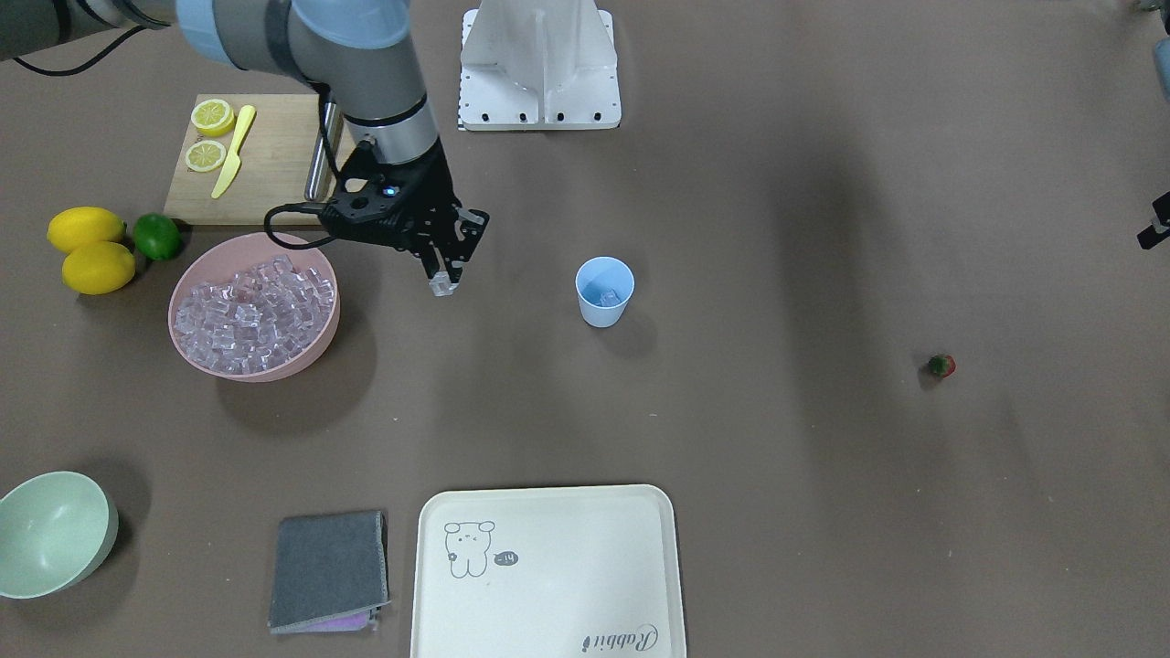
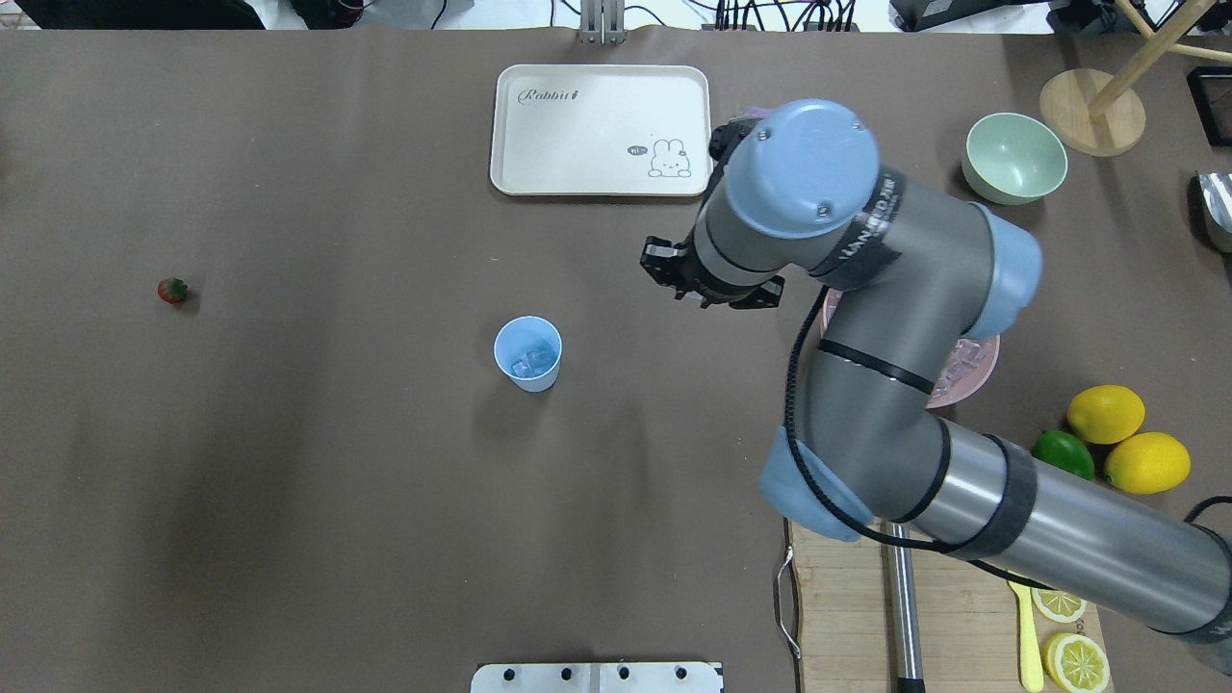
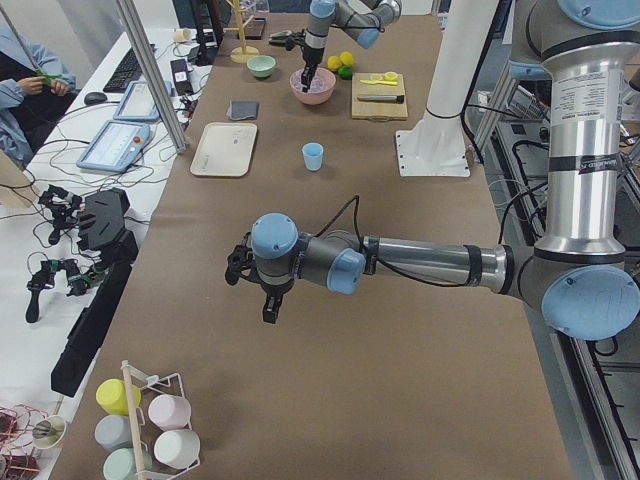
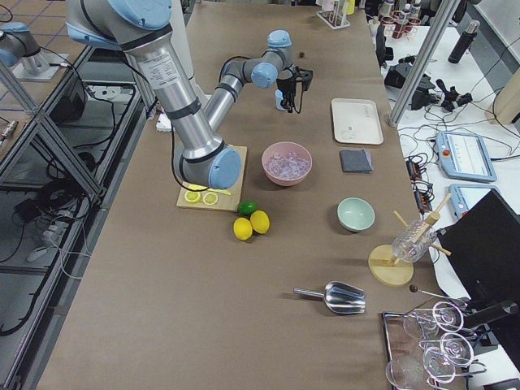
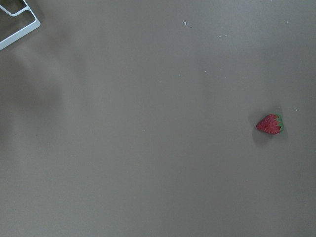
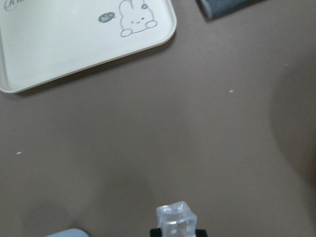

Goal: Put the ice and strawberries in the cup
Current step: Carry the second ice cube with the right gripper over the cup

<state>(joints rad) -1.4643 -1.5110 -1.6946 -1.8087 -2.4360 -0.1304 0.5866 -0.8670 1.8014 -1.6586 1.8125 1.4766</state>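
Note:
My right gripper [image 1: 441, 277] is shut on one clear ice cube [image 6: 177, 221] and holds it above the table, between the pink bowl [image 1: 187, 352] and the cup. The bowl holds a heap of ice [image 1: 251, 306]. The pale blue cup [image 1: 603, 291] stands upright mid-table with a few ice cubes inside; it also shows in the overhead view [image 2: 527, 353]. One small red strawberry [image 1: 941, 366] lies alone on the table and shows in the left wrist view [image 5: 269, 124]. My left gripper [image 3: 268, 312] hangs over the table near the strawberry; I cannot tell whether it is open.
A cream tray [image 1: 548, 567] and a grey cloth [image 1: 329, 571] lie at the far edge. A pale green bowl [image 1: 50, 535], two lemons [image 1: 91, 249], a lime [image 1: 157, 236] and a cutting board [image 1: 270, 174] with lemon halves surround the pink bowl.

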